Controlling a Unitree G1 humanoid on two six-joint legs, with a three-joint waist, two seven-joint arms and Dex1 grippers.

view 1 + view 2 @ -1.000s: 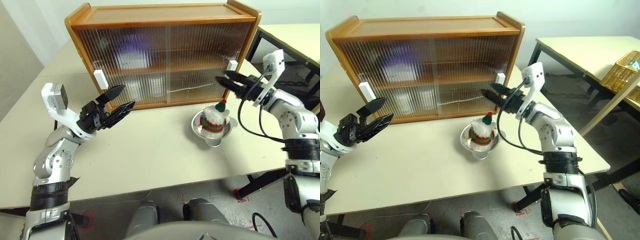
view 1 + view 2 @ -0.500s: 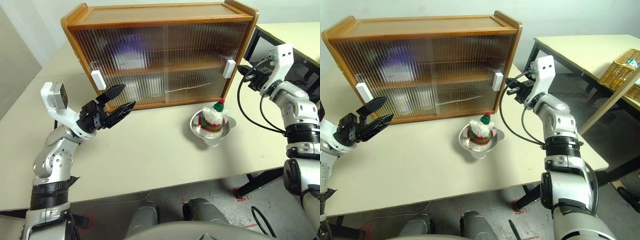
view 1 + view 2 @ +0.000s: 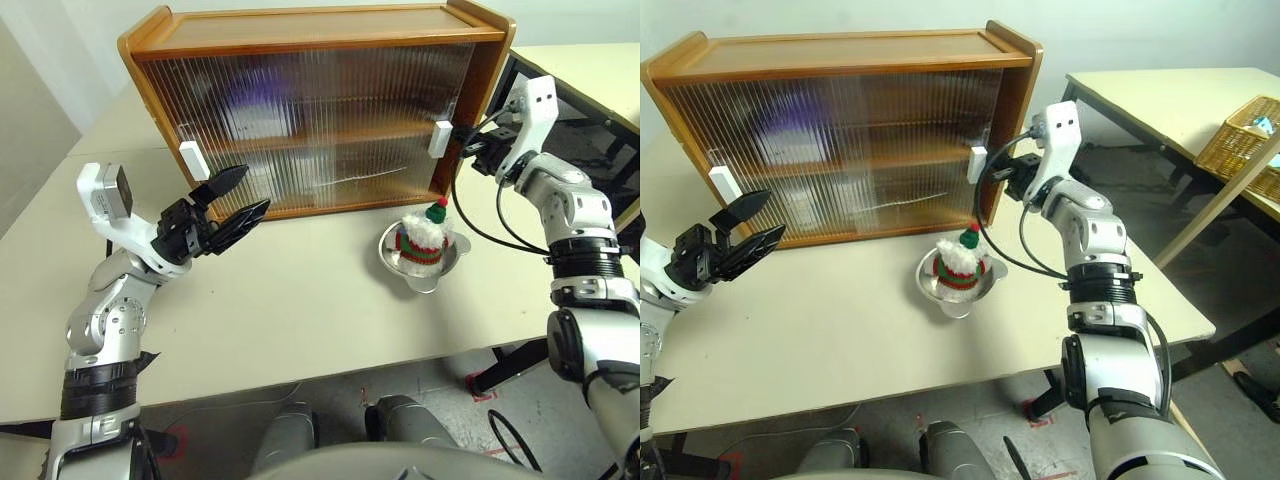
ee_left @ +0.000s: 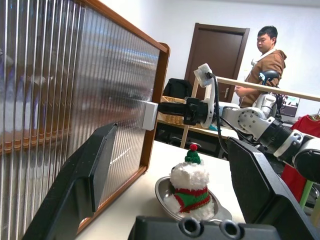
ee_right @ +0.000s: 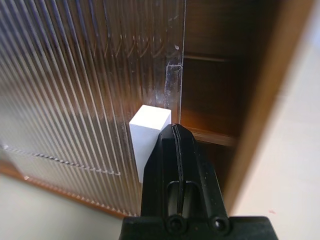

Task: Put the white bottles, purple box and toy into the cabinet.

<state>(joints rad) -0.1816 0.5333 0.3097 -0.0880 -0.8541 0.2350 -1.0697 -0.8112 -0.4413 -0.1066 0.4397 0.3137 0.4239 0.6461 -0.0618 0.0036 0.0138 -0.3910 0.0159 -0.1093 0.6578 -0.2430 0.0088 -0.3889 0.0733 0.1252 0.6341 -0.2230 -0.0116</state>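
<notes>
The cabinet [image 3: 310, 30] stands at the back of the table, its ribbed doors nearly closed. My right gripper [image 3: 463, 145] is shut, its tips pressed against the right side of the right door's white handle [image 5: 149, 131]. A narrow dark gap [image 5: 210, 95] is open beside that door. The toy [image 3: 425, 232] sits in a silver bowl [image 3: 438, 272] in front of the cabinet's right end. My left gripper [image 3: 253, 190] hangs open and empty near the left door's handle [image 3: 192, 158]. A purple blur [image 3: 252, 100], the purple box, shows behind the upper doors. The white bottles cannot be made out.
A second table [image 3: 1160, 95] with a wicker basket [image 3: 1245, 140] stands to the right, across a gap of floor. A person [image 4: 262, 65] stands in the background beyond it. Bare tabletop [image 3: 300, 300] lies in front of the cabinet.
My right gripper has shut and come against the right door's handle from the right. That door has slid a little to the left. The left arm has kept still.
</notes>
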